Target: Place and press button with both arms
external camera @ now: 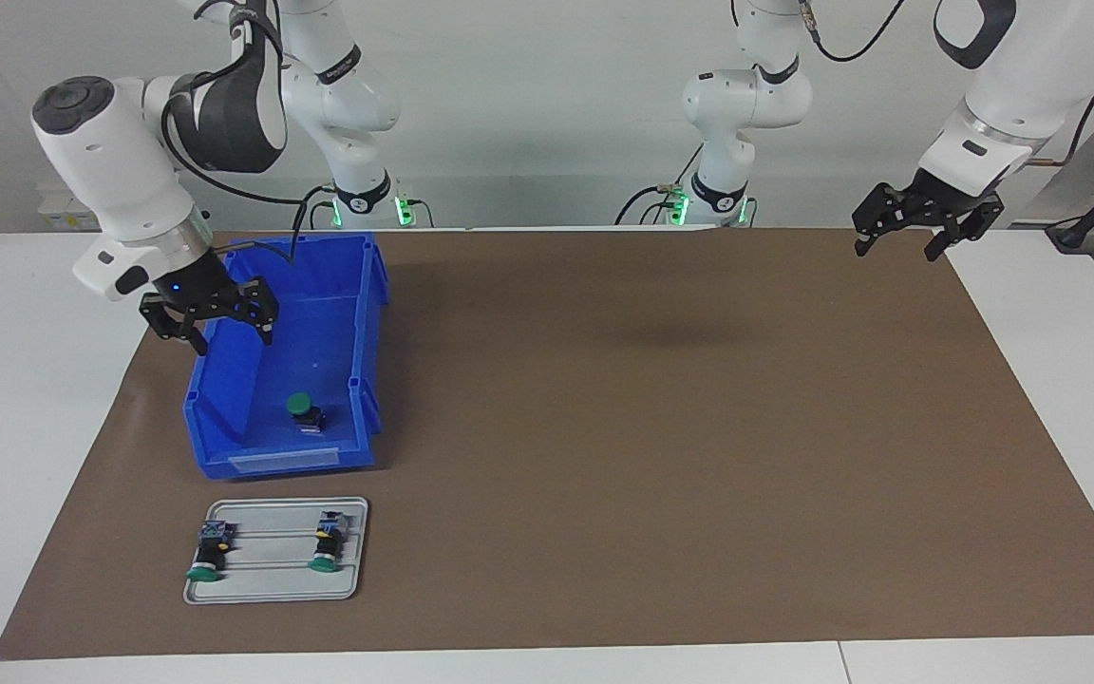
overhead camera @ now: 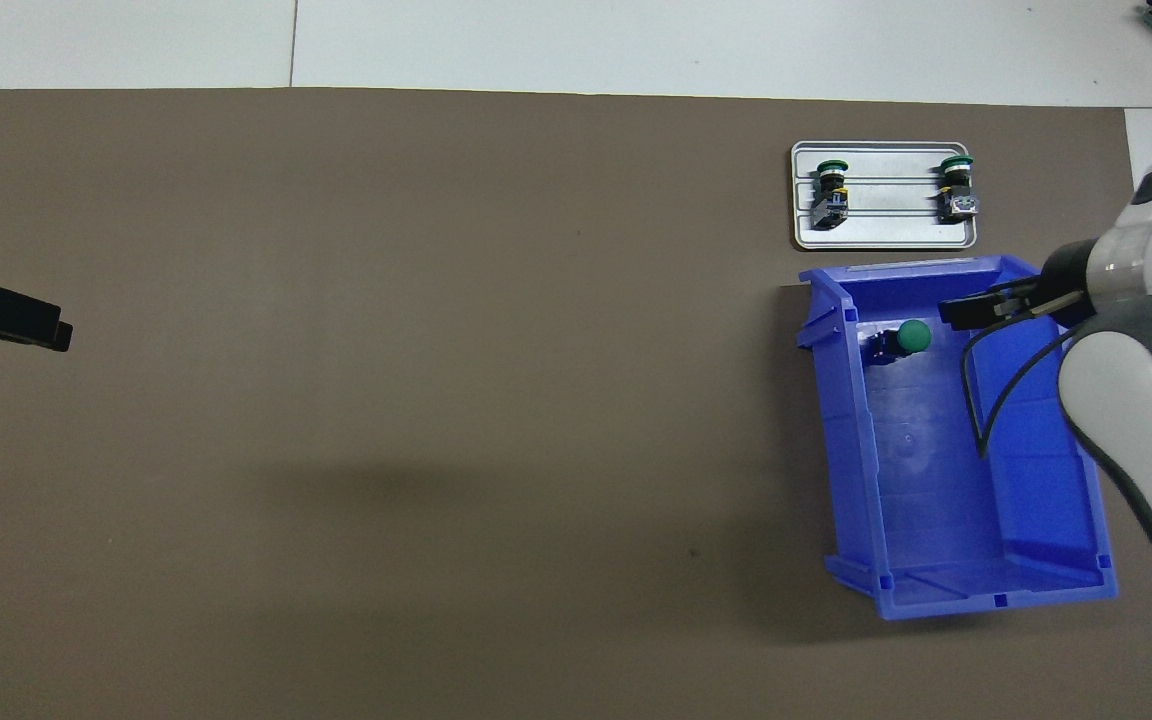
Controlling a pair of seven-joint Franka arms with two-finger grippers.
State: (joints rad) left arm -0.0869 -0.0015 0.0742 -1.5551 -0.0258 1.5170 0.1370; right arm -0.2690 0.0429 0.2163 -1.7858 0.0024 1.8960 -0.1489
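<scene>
One green-capped button (external camera: 300, 407) (overhead camera: 911, 336) stands in the blue bin (external camera: 362, 285) (overhead camera: 936, 500), near the bin's wall farthest from the robots. My right gripper (external camera: 224, 340) (overhead camera: 971, 310) hangs open and empty above the bin's outer side wall, well clear of that button. Two more buttons (external camera: 208, 556) (external camera: 327, 549) lie on the grey tray (external camera: 272, 589) (overhead camera: 886, 235), farther from the robots than the bin. My left gripper (external camera: 894, 249) (overhead camera: 1, 318) waits open in the air over the brown mat's edge at the left arm's end.
A brown mat (external camera: 651, 427) covers most of the white table (external camera: 34, 427). Bin and tray sit at the right arm's end. A black cable (overhead camera: 986, 400) droops from the right wrist over the bin.
</scene>
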